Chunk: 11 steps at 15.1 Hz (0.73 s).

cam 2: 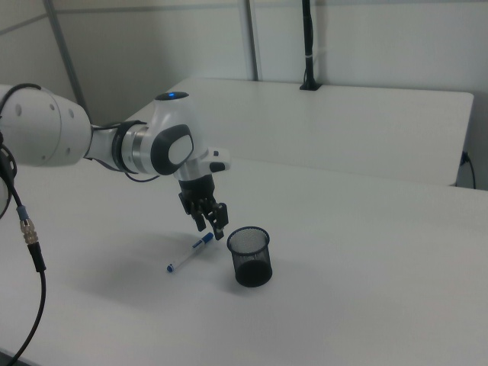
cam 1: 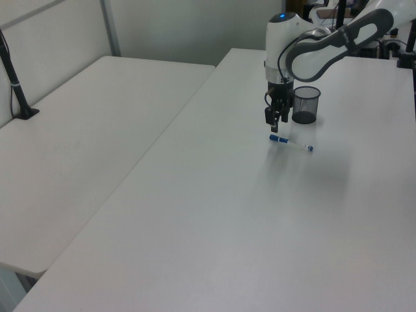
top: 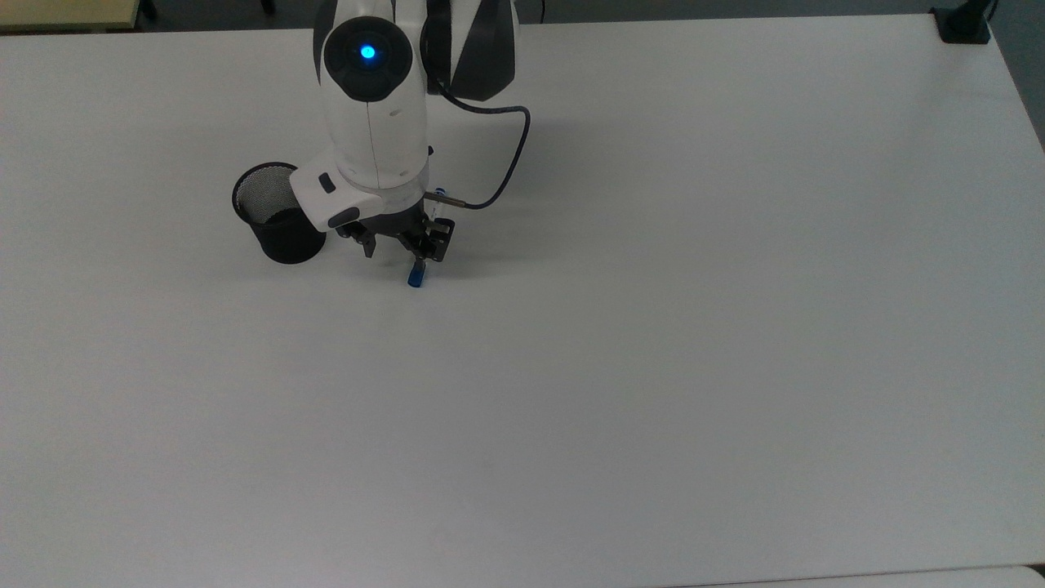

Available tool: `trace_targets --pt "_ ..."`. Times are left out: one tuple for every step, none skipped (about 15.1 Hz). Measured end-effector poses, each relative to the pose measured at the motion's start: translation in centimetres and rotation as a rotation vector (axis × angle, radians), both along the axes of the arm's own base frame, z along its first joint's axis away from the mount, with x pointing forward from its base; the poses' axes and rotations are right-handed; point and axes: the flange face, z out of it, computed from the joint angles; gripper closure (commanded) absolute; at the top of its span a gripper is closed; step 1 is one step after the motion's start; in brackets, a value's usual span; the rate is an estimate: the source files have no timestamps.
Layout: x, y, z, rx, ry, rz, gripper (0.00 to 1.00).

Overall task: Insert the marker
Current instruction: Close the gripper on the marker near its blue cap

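One marker (cam 1: 291, 143) lies flat on the white table (top: 653, 367), just right of the one black cup (top: 278, 214) in the top view. One gripper (top: 394, 254) hangs over the marker, its jaws part open and holding nothing. Lots of bare table spreads out on the top view's right and near side.

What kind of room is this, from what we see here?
Probably a robotics lab or a test room. A robot arm with its gripper works on a bare white table. On it are a marker and a black mesh cup. Plain partition walls stand behind.
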Motion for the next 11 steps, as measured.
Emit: trace_targets --pt "-0.1 0.1 -0.7 0.002 -0.007 -0.008 0.35" --pt "-0.2 0.1 -1.3 0.004 -0.01 -0.013 0.35" --pt "-0.3 0.2 -2.0 0.005 -0.009 -0.015 0.35" --pt "-0.4 0.2 -2.5 0.006 -0.006 -0.017 0.56" --pt "-0.4 0.3 -2.9 0.007 -0.003 -0.023 0.72" --pt "-0.4 0.4 -3.0 0.008 -0.002 -0.023 0.91" --pt "-0.4 0.6 -3.0 0.009 -0.003 -0.023 1.0" --pt "-0.3 0.7 -2.8 0.011 -0.006 -0.023 1.0" --pt "-0.3 0.8 -2.7 0.013 -0.008 -0.027 1.0" --pt "-0.2 0.8 -2.6 0.014 -0.011 -0.031 1.0" --pt "-0.2 0.8 -2.4 0.016 -0.015 -0.036 1.0"
